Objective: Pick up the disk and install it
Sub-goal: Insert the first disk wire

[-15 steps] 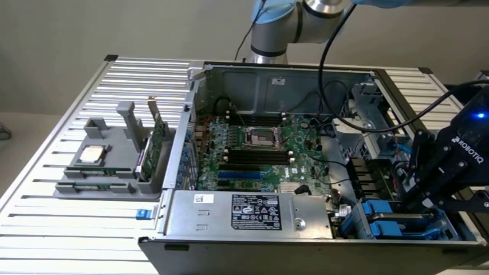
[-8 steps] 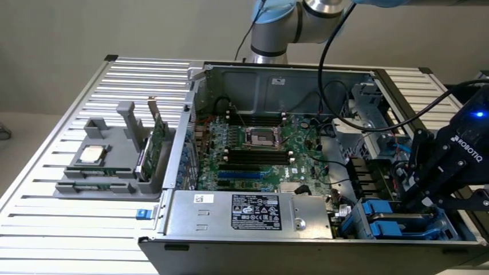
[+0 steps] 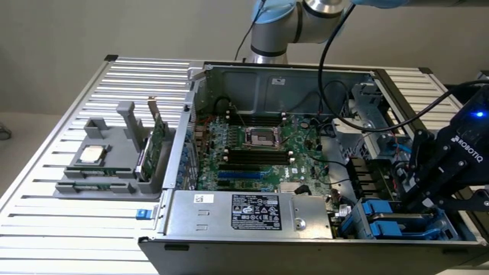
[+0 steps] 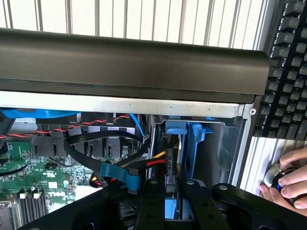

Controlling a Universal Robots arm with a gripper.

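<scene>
The gripper point(image 3: 429, 207) stood inside the computer case point(image 3: 290, 74), in the drive-bay corner of the case, near the power supply point(image 3: 244, 212). Its fingers point(image 4: 152, 201) were set narrow and closed on the thin blue handle of the disk's carrier. The disk stood on edge in its blue carrier within the bay of the case. The motherboard point(image 3: 260, 149) lay flat on the case floor. Outside the case, a person's hand point(image 4: 292, 167) rested on a round knob point(image 4: 277, 178) beside a keyboard point(image 4: 288, 72).
</scene>
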